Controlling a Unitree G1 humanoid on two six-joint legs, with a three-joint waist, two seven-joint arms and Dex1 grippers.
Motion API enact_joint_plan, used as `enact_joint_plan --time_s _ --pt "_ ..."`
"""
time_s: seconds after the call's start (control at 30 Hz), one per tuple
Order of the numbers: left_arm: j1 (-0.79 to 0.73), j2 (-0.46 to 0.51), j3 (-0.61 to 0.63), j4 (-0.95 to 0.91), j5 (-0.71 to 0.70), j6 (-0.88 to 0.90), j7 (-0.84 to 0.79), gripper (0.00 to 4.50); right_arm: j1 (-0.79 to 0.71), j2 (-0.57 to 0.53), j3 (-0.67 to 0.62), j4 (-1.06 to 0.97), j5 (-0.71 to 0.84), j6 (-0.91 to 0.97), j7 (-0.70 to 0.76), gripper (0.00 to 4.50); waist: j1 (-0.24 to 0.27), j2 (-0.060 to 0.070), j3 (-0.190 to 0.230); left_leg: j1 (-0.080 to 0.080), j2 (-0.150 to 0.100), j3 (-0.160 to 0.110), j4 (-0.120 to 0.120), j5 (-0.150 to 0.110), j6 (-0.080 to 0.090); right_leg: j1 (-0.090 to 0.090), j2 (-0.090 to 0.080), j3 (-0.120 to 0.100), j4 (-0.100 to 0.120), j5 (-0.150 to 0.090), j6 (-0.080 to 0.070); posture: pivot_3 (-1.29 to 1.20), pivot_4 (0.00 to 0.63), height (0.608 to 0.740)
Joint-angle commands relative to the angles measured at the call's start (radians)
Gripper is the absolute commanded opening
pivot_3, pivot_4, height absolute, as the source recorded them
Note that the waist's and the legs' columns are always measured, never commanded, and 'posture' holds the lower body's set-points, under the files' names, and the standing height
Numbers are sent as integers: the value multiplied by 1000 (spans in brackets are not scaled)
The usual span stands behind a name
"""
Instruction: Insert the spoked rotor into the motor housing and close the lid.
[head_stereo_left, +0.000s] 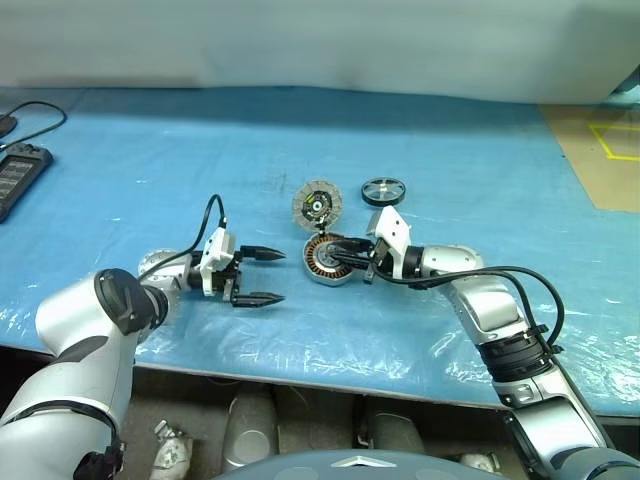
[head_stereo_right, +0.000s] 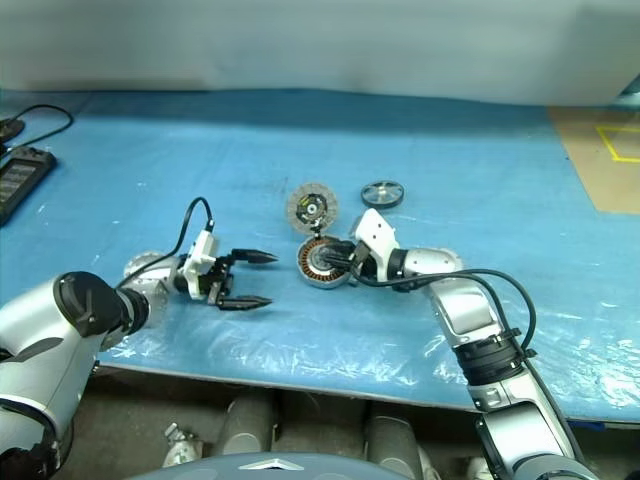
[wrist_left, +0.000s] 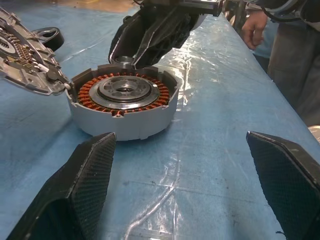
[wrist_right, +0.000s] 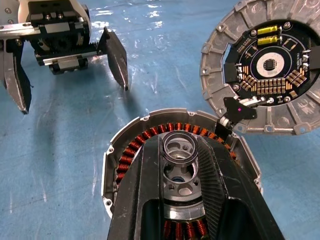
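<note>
Right gripper (wrist_right: 180, 165) pinches a small ring over the open motor housing (head_stereo_left: 328, 262). Beyond it lie the hinged lid (head_stereo_left: 317, 205) and spoked rotor (head_stereo_left: 383, 191), not inserted. Left gripper (head_stereo_left: 262, 276), spread, waits opposite.

A bright blue, glossy plastic-covered tabletop (head_stereo_left: 420, 170) carries everything. Just in front of the black-fingered right claw (head_stereo_left: 343, 256) sits the round silver-grey metal motor housing (wrist_left: 122, 125), ringed inside with copper-orange windings around a pale steel hub. Beside it, beyond that claw, the silver-grey ribbed disc lid (wrist_right: 267, 67) shows a black centre dotted with gold and yellow parts. Farther off lies the small spoked rotor (head_stereo_left: 383, 191), black-rimmed with silver spokes. The left claw (head_stereo_left: 262, 276) has black textured fingers on a white mount.
</note>
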Motion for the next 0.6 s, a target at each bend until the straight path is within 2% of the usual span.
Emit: enact_joint_plan --time_s 0.03,0.6 --pt "-19 8 23 19 2 -4 -6 4402 -15 8 8 -2 -4 -31 10 594 0 0 0 0 0 0 0 0 0 0 0 0 0 0 0 0 150 740" --pt "-10 2 22 19 -4 -6 -6 4402 -36 36 17 93 -40 -84 12 594 -1 0 0 0 0 0 2 0 0 0 0 0 3 0 -1 0 150 740"
